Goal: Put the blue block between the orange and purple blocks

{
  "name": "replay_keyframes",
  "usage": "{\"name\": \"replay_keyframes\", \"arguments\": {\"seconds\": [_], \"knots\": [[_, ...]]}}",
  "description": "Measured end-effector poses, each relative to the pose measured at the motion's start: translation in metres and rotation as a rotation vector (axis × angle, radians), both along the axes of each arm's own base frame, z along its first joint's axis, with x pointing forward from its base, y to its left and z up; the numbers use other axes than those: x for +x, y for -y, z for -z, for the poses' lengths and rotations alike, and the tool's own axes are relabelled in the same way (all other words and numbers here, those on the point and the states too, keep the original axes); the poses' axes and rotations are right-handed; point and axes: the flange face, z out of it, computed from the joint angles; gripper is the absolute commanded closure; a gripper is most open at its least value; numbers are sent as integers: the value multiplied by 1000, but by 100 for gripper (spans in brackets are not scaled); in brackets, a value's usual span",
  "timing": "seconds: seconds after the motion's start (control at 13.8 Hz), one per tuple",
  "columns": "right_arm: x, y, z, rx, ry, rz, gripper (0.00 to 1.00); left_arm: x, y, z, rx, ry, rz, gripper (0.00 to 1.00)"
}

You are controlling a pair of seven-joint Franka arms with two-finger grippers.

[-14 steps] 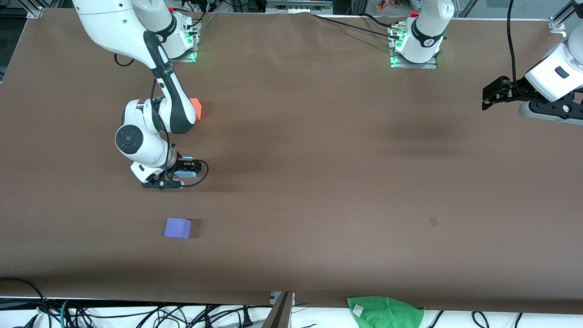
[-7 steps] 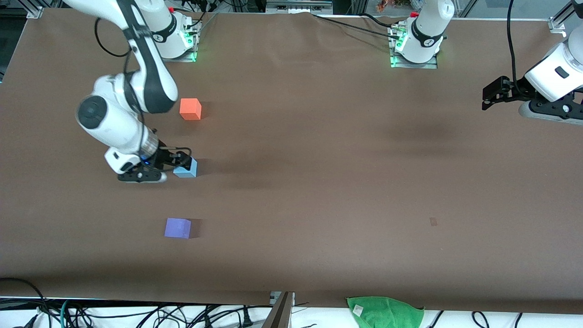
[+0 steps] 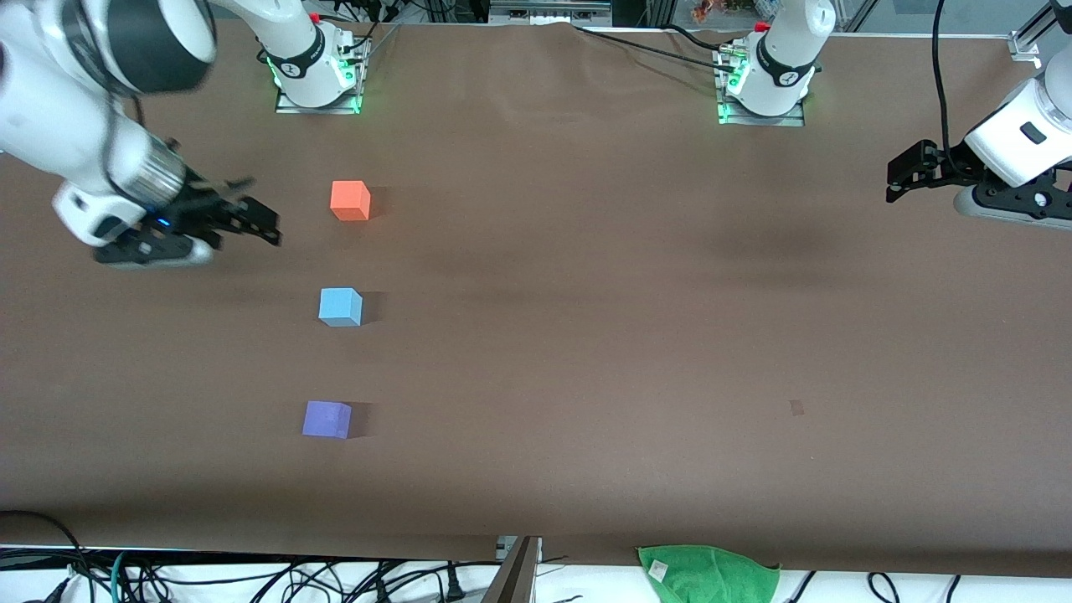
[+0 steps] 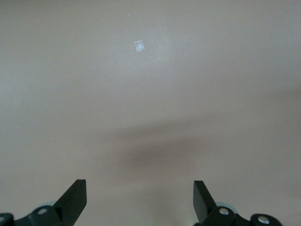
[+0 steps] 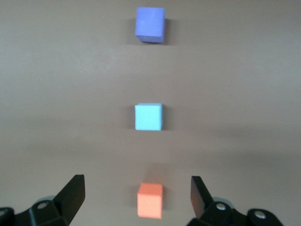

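Observation:
The blue block [image 3: 340, 306] rests on the brown table between the orange block [image 3: 350, 201], farther from the front camera, and the purple block [image 3: 327, 420], nearer to it. All three stand in a line, apart from one another. My right gripper [image 3: 266, 224] is open and empty, raised above the table toward the right arm's end, beside the orange block. Its wrist view shows the orange block [image 5: 150, 200], the blue block [image 5: 148, 117] and the purple block [image 5: 150, 24] in a row. My left gripper [image 3: 900, 175] is open and empty, waiting over the left arm's end of the table.
A green cloth [image 3: 708, 573] lies at the table's front edge. A small pale mark [image 3: 796, 408] is on the table, also seen in the left wrist view [image 4: 139, 45]. The arm bases [image 3: 316, 71] stand along the table's edge farthest from the front camera.
My right gripper has let go of the blue block, risen and drawn back toward the right arm's end of the table. The blue block stays where it was set. The left arm has not moved.

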Motion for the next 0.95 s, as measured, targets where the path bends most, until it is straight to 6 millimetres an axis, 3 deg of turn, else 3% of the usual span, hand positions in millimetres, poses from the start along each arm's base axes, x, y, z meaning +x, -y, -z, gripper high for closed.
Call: {"name": "replay_keyframes", "arguments": {"seconds": [0.07, 0.22, 0.51, 0.95], "knots": [[-1, 10, -20, -5, -7, 6, 0, 0, 0, 0, 0, 0, 0, 0], [-2, 27, -36, -8, -36, -5, 0, 0, 0, 0, 0, 0, 0, 0], [-7, 14, -37, -19, -63, -42, 0, 0, 0, 0, 0, 0, 0, 0], [-10, 21, -51, -76, -32, -47, 0, 0, 0, 0, 0, 0, 0, 0]]}}
